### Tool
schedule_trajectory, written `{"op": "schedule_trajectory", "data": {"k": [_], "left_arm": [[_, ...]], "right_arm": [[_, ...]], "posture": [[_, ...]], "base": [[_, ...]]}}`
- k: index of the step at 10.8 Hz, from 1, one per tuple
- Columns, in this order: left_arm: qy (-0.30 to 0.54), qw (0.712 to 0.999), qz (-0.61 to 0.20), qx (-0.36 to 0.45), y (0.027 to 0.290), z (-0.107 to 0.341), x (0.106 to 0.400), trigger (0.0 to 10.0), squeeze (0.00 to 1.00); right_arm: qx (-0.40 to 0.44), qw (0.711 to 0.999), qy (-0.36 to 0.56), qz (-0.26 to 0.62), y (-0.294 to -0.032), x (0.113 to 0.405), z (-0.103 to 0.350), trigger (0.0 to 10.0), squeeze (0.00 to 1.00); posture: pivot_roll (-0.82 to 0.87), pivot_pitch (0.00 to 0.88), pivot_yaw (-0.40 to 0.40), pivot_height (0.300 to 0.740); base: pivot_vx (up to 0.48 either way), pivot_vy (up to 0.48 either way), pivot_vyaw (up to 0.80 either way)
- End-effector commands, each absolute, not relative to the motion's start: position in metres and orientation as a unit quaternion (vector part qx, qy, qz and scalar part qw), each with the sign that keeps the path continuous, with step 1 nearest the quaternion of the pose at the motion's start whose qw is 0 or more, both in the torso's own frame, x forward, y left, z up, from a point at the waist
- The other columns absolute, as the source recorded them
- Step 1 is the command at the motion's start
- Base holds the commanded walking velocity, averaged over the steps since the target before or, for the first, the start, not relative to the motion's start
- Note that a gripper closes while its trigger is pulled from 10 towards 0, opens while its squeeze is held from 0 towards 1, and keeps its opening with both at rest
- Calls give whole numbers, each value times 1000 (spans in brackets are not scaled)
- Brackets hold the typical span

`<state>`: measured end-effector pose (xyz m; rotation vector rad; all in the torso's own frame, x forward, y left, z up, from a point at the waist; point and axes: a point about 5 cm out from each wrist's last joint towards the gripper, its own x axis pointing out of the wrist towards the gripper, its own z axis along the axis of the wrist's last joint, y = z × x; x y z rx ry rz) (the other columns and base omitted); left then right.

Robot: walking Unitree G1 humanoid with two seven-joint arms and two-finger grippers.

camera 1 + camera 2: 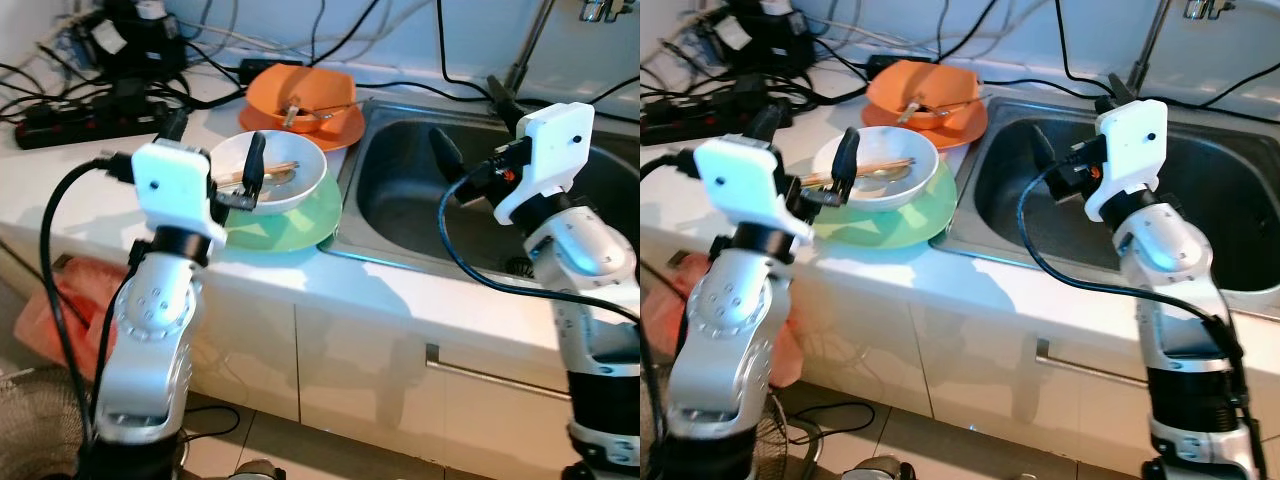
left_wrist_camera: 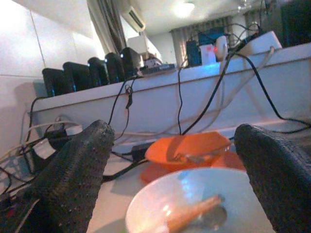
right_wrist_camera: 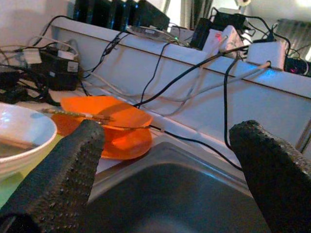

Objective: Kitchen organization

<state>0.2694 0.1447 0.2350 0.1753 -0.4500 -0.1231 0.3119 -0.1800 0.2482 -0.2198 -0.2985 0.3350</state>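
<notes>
Sitting on the counter (image 1: 90,180) just left of the sink (image 1: 420,215), the white bowl (image 1: 285,170) holds chopsticks (image 1: 262,172) and what looks like a spoon, and it rests on a green plate (image 1: 300,225). Behind it an orange bowl (image 1: 300,95) with utensils inside sits on an orange plate (image 1: 340,128) — so two bowls, two plates, two stacks, all on the counter.

The left gripper (image 1: 240,180) hovers at the white bowl's near rim with its fingers spread wide and nothing between them. The right gripper (image 1: 465,150) hangs over the sink basin, fingers likewise wide apart and empty.

Judging by this, the tidying has barely begun: no dish is in the sink, and both stacks seem to await moving. The white bowl looks to be first in line — though whether the utensils go along is unclear. Cables and power strips (image 1: 70,120) clutter the counter's back left.
</notes>
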Motion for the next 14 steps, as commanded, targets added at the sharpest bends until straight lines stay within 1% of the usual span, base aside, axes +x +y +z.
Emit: {"op": "schedule_trajectory", "data": {"k": [1, 2, 3, 5, 7, 9, 10, 11, 14], "left_arm": [[-228, 967, -68, 94, 146, 235, 266, 10000, 0], [-225, 967, -67, 98, 147, 233, 265, 10000, 0], [-208, 970, -55, 111, 154, 222, 263, 10000, 0], [-201, 968, -68, 134, 158, 214, 258, 10000, 0], [-204, 965, -55, 152, 163, 213, 257, 10000, 0], [-183, 975, -25, 121, 166, 203, 253, 10000, 0], [-173, 980, -4, 95, 168, 199, 256, 10000, 0], [-172, 982, -2, 74, 166, 200, 258, 10000, 0], [-166, 985, -22, 37, 159, 202, 258, 10000, 0]], "right_arm": [[-108, 966, -157, 173, -182, 309, 257, 10000, 0], [-109, 966, -151, 180, -182, 307, 254, 10000, 0], [-110, 965, -131, 197, -178, 303, 243, 10000, 0], [-110, 966, -123, 198, -178, 302, 238, 10000, 0], [-109, 969, -120, 189, -180, 304, 235, 10000, 0], [-116, 966, -104, 205, -180, 303, 231, 10000, 0], [-119, 960, -84, 238, -179, 300, 226, 10000, 0], [-123, 950, -60, 281, -178, 295, 221, 10000, 0], [-131, 922, -12, 364, -176, 281, 210, 10000, 0]], "posture": [[123, 59, 6, 740], [127, 54, 4, 740], [128, 49, 5, 740], [132, 43, 8, 740], [135, 36, 7, 740], [139, 31, -1, 740], [138, 31, -5, 740], [135, 31, -5, 740], [134, 37, 0, 740]], "base": [[0, 0, 0], [0, 0, 0], [0, 0, 0], [0, 0, 0], [0, 0, 0], [0, 0, 0], [0, 0, 0], [0, 0, 0], [0, 0, 0]]}}
